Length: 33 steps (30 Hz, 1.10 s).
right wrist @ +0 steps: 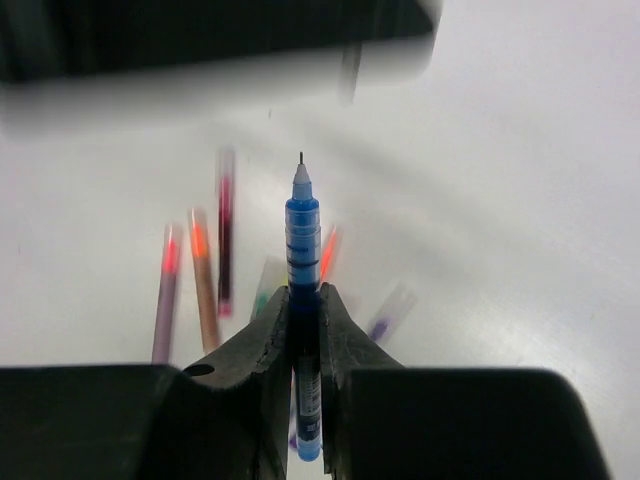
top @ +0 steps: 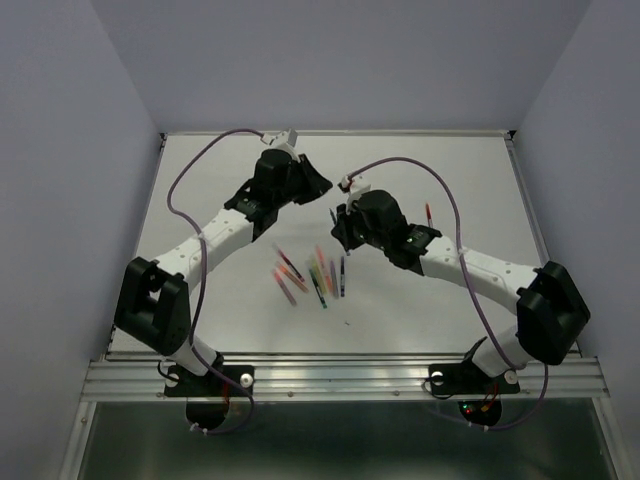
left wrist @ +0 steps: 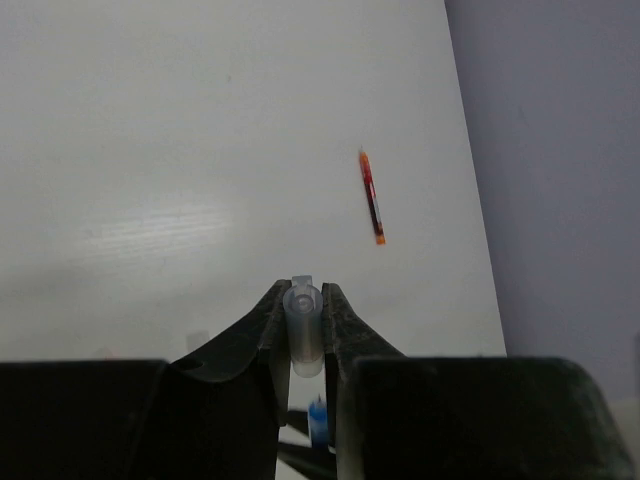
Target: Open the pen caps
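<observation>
Pen cap (left wrist: pixel 303 330) (clear, off its pen) sits pinched in the left gripper (left wrist: pixel 303 292) beyond the loose pens (top: pixel 318 285), while the right gripper (right wrist: pixel 303 295), just past them, clamps the uncapped blue pen (right wrist: pixel 302 230).

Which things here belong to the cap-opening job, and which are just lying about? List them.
Job: clear cap in the left gripper; uncapped blue pen in the right gripper; pile of pens mid-table; lone red pen apart.
Lying about: purple cables; table.
</observation>
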Available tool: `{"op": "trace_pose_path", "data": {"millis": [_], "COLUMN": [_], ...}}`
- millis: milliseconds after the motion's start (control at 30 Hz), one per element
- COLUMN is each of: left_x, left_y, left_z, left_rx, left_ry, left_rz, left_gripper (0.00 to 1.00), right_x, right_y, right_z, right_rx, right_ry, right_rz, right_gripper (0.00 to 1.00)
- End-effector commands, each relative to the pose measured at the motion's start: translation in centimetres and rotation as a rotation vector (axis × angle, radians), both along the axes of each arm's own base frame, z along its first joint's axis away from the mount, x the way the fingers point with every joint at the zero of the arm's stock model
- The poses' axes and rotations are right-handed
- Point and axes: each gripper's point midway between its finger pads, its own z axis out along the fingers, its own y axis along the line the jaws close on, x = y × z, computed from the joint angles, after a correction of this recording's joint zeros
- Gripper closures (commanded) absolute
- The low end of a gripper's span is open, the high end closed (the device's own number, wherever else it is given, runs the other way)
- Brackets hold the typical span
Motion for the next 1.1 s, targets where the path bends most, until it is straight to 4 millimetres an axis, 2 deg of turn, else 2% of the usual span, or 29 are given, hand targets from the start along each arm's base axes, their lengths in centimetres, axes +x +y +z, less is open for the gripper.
{"op": "trace_pose_path", "data": {"millis": [0,100,200,267,333,367,400,433,467,500,533,567,600,633,733,800,833,867,967,1067], "left_x": [9.5,12.1,12.9,12.6,12.2,11.3,10.8,9.9,9.1,8.5,7.4,6.8,6.4,5.5,4.0,3.5,3.4,3.2,3.0,2.8], "left_y": [7.1,8.8,8.9,9.3,10.6,11.4,12.0,13.3,14.2,15.0,16.1,16.6,17.1,17.9,20.1,21.3,21.7,22.0,23.3,24.5], "left_z": [7.6,7.9,7.3,6.7,5.5,4.4,3.4,0.9,0.7,-0.4,-2.9,-3.4,-4.5,-6.3,-9.4,-10.6,-11.0,-11.4,-13.0,-14.0], "left_rx": [-0.05,-0.032,-0.011,-0.004,0.022,0.044,0.062,0.115,0.133,0.153,0.191,0.201,0.212,0.244,0.323,0.35,0.357,0.362,0.386,0.413], "left_ry": [-0.215,-0.213,-0.212,-0.185,-0.155,-0.133,-0.111,-0.056,-0.047,-0.02,0.035,0.049,0.075,0.129,0.218,0.252,0.262,0.274,0.323,0.361], "left_rz": [0.279,0.322,0.313,0.304,0.341,0.359,0.375,0.413,0.439,0.46,0.486,0.499,0.507,0.519,0.596,0.634,0.645,0.648,0.67,0.701], "left_gripper": [1.0,1.0,1.0,1.0,1.0,1.0,1.0,1.0,1.0,1.0,1.0,1.0,1.0,1.0,1.0,1.0,1.0,1.0,1.0,1.0], "right_x": [-8.0,-11.0,-11.6,-9.8,-8.4,-6.7,-6.0,-4.9,-3.0,-1.8,-0.6,0.5,2.0,3.1,5.8,7.1,7.9,9.3,11.5,12.3], "right_y": [0.3,-0.1,-0.7,-1.9,-3.1,-4.1,-4.7,-5.7,-7.5,-8.7,-10.0,-11.2,-13.2,-13.9,-16.1,-17.0,-18.0,-18.4,-20.3,-21.5], "right_z": [-2.8,-3.8,-4.0,-3.5,-3.6,-3.1,-3.2,-3.4,-3.9,-4.0,-4.4,-4.7,-6.1,-6.2,-8.1,-8.9,-10.6,-10.1,-11.7,-12.8], "right_rx": [0.037,0.081,0.091,0.067,0.019,0.023,0.018,0.01,-0.001,-0.011,-0.036,-0.052,-0.086,-0.115,-0.188,-0.211,-0.248,-0.252,-0.325,-0.378], "right_ry": [0.161,0.24,0.255,0.202,0.173,0.177,0.188,0.184,0.188,0.181,0.172,0.172,0.192,0.179,0.199,0.206,0.232,0.214,0.22,0.236], "right_rz": [0.192,0.247,0.237,0.129,0.031,-0.016,-0.043,-0.088,-0.161,-0.211,-0.251,-0.298,-0.362,-0.378,-0.465,-0.515,-0.548,-0.576,-0.628,-0.631], "right_gripper": [0.99,0.99,0.99,0.99,0.99,0.99,0.99,0.99,0.99,0.99,0.99,0.99,0.99,0.99,0.99,0.99,0.99,0.99,0.98,0.93]}}
